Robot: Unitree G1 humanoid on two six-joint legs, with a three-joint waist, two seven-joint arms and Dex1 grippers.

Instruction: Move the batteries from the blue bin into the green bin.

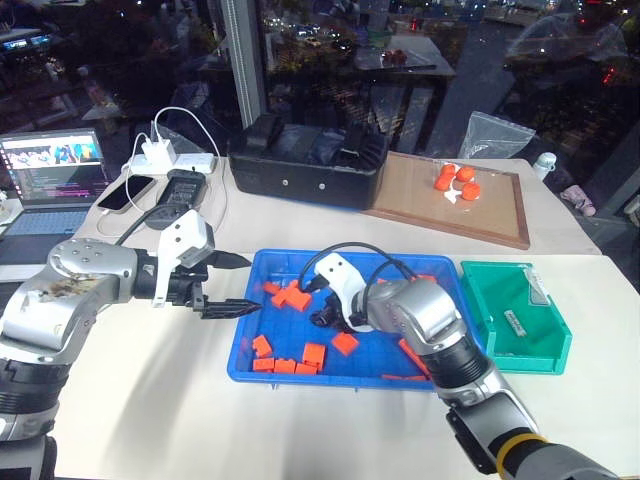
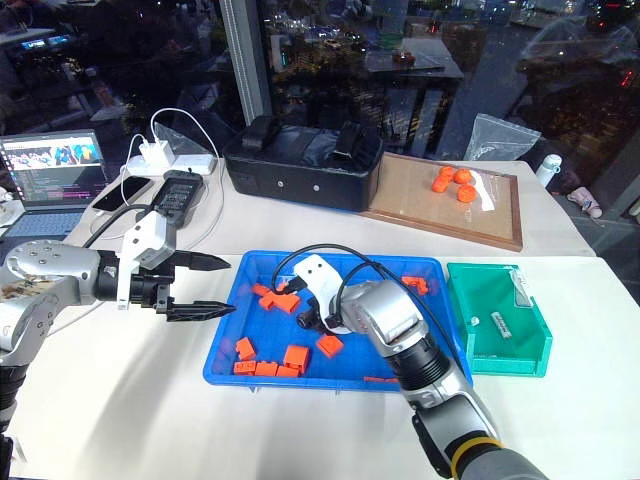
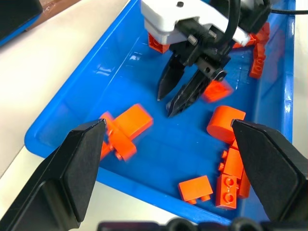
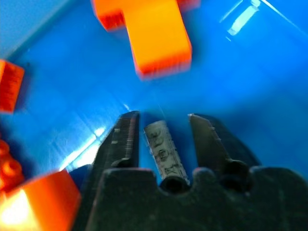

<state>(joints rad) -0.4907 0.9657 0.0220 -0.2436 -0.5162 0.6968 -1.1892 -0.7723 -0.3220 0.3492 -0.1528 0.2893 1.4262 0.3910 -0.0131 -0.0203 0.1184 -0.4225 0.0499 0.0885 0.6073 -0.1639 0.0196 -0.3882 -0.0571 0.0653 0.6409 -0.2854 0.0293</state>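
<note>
Right end effector (image 4: 161,139) closes around a battery (image 4: 163,150) inside the brick-strewn blue bin (image 1: 245,350).

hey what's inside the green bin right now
Inside the green bin, one battery lies on its floor, near the middle. The near wall hides the front strip of the floor, so anything there can't be seen.

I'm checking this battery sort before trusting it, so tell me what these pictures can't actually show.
- Grip on the battery: in the right wrist view it lies between the right gripper fingers with small gaps showing, so contact is unclear.
- Batteries in the green bin: head views show small pale items, too small to identify.
- Blue bin floor: the right arm hides part.
</note>
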